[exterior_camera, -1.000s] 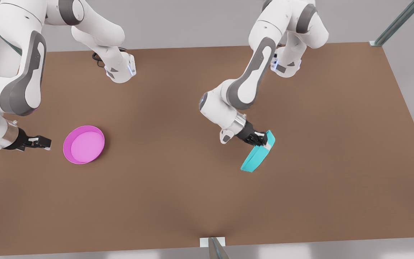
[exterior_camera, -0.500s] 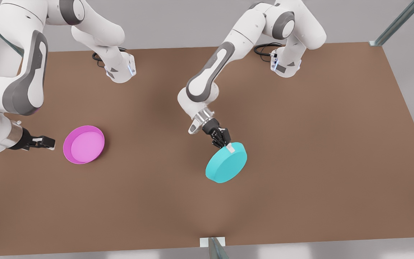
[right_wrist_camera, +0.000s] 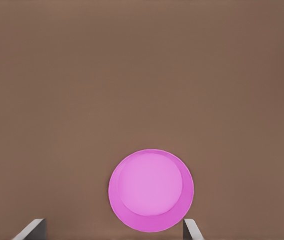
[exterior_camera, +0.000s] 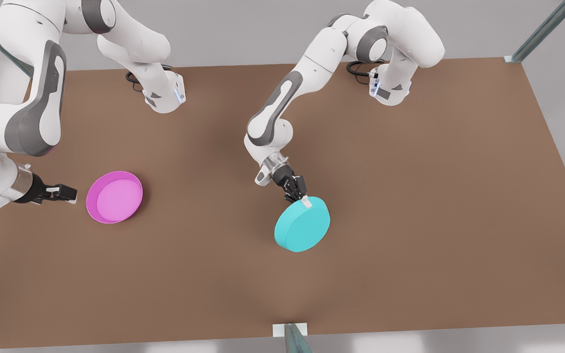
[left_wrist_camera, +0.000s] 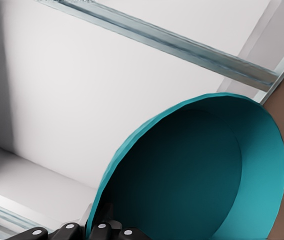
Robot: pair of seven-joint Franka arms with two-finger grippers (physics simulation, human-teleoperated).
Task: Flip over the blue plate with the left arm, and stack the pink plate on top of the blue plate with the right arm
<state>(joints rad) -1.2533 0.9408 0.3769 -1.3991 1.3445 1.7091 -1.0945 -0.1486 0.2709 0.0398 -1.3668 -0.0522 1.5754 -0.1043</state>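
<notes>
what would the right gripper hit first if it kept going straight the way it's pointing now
Most likely the pink plate. The right gripper, open, points toward the front view's right, straight at the plate's near rim, with bare table between them. Its height over the table is unclear, so it might pass above the rim.

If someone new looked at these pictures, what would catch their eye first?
Most striking is the blue plate near the table's middle, turned bottom-up and gripped at its rim by the left gripper. The pink plate lies hollow-up toward the front view's left, where the open right gripper waits beside it.
</notes>
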